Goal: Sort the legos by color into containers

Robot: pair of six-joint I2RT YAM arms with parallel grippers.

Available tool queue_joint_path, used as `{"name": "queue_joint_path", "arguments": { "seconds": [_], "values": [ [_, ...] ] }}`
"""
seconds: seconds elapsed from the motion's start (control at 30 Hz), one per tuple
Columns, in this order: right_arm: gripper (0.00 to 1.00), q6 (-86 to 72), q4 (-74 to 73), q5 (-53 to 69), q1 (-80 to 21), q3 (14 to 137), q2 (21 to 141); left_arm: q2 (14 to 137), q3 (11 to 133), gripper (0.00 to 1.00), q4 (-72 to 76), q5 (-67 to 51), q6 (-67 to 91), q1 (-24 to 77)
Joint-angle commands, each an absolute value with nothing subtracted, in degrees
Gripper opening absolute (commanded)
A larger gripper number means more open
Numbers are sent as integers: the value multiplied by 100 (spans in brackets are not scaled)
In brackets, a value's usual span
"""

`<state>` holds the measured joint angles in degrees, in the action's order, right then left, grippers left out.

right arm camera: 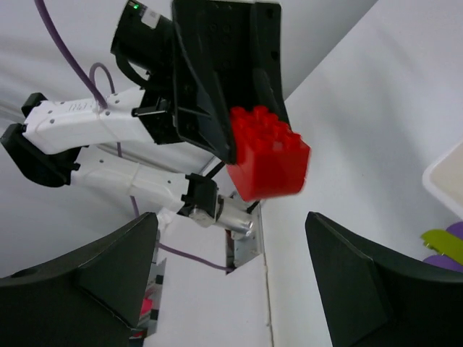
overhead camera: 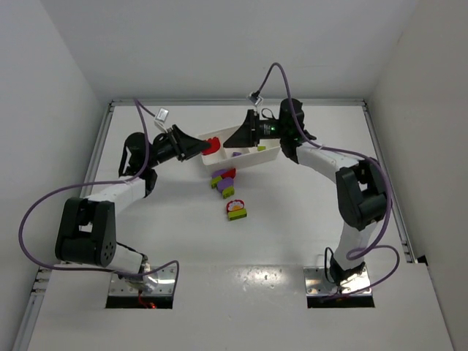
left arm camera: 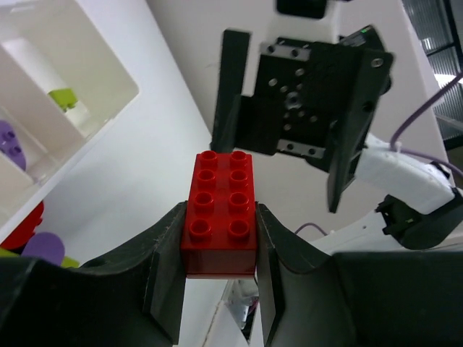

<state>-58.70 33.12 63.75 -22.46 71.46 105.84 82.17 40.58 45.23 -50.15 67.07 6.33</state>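
Clamped between the 2 fingers of the left tool, pressed flat against its long sides: 1 red lego, 2 by 4 studs, stud face turned toward the wrist camera, held up off the counter. From the top view, placed at the left end of the white tray, itself at the far middle of the counter; whether over the end compartment or just beside the rim, not possible to tell. Opposite, close by and not touching, the right tool: spread wide, nothing between its fingers, raised above the tray and pointed at the red lego. Within the tray, 3 compartments in a row, with a purple lego in the middle compartment and a lime lego in the right-hand compartment. Just nearer than the tray, on the bare counter, a cluster of loose legos in purple, lime and red, touching each other. A little nearer again and apart from that cluster, a small clump showing lime and red, too small to sort out further.
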Motion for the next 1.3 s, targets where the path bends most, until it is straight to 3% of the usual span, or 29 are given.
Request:
{"name": "queue_joint_path", "arguments": {
  "seconds": [0.0,0.5,0.7,0.73,0.9,0.93,1.1,1.2,1.23,1.27],
  "values": [
    [83,-6530,4017,6478,-2241,7102,10625,8200,4386,6,5369,-5010,7119,650],
    [83,-6732,4245,6478,-2654,7893,11197,8033,4219,6,5484,-4957,7286,650],
    [65,-6732,4412,6582,-2830,7884,11197,7919,4113,6,5484,-4957,7339,598],
    [57,-6732,4412,6583,-2830,7832,11197,7919,4113,6,5545,-4957,7339,598],
    [36,-6680,4535,6583,-2883,7778,11197,7866,4061,6,5607,-4904,7392,598],
    [28,-6680,4535,6583,-2883,7778,11197,7866,4061,6,5607,-4904,7392,598],
    [11,-6627,4535,6530,-2831,7778,11092,7761,3946,6,5529,-4904,7322,598],
    [5,-6505,4535,6591,-2830,7778,11092,7699,3946,24,5239,-4904,7094,650],
    [4,-6504,4535,6679,-2830,7778,11040,7699,3946,40,4916,-4904,7014,650],
    [2,-6443,4483,6732,-2830,7717,11039,7638,4033,46,4643,-4852,6796,650]
  ]
}}
